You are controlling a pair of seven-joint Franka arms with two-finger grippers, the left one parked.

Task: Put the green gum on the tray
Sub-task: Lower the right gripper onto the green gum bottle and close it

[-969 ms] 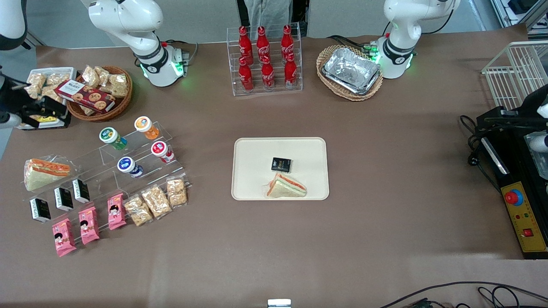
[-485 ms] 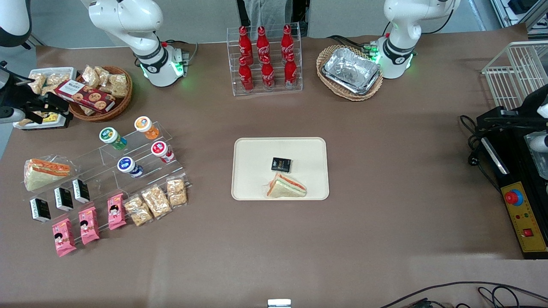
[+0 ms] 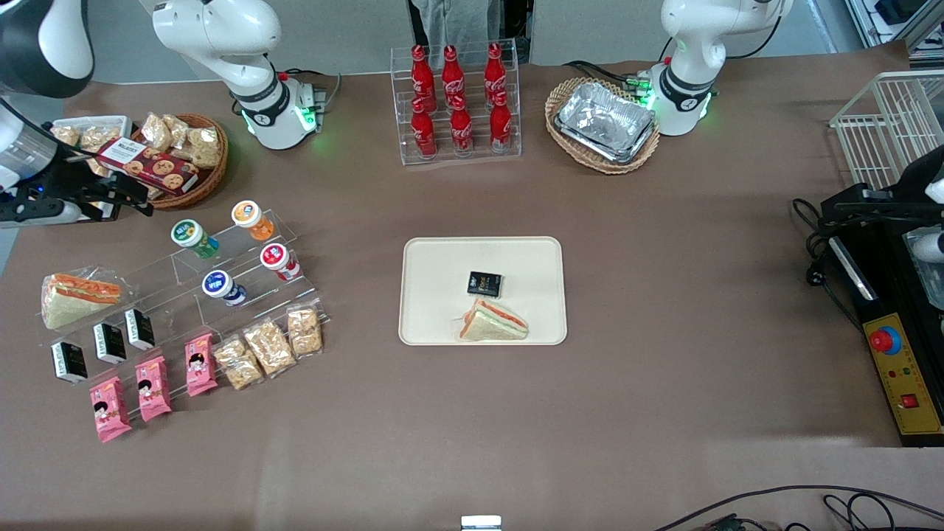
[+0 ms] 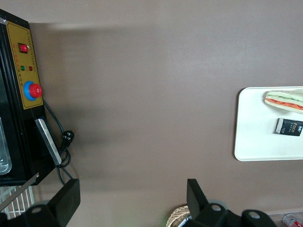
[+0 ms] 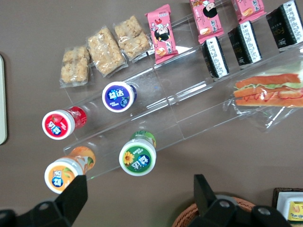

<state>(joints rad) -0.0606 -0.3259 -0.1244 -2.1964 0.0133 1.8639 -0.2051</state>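
Four bottles: they lie on the clear stepped rack point(image 3: 221, 273) at my working end of the table; the blue bottle point(image 3: 223, 287) is nearest the front camera, the red bottle point(image 3: 279, 260) beside it on the same step.
Green gum: my target point(image 3: 193, 237) rests on the rack's upper step, lid facing up, with the orange bottle point(image 3: 252, 219) just beside it; from my wrist I see the same green gum point(image 5: 138, 156) well below my fingers, the orange one point(image 5: 66, 173) near it.
My gripper: it point(image 3: 129, 200) hovers above the table between the wicker snack basket point(image 3: 188, 158) and the rack, still high above the gum, not touching it; my fingers point(image 5: 74, 196) are spread wide and hold nothing.
Tray: the cream tray point(image 3: 435, 258) sits mid-table, well apart from the rack, already carrying a sandwich point(image 3: 493, 322) and a small black packet point(image 3: 484, 282).
Risk, wrong pick: the orange bottle is so near that a sideways drift could close me on it instead.
Risk, slip: the gum's round body lies tilted on smooth plastic, so an off-centre squeeze may roll it off the step or knock its neighbour.
Risk, placement: I judge the bare tray corner safest; landing on the sandwich would tip the bottle.
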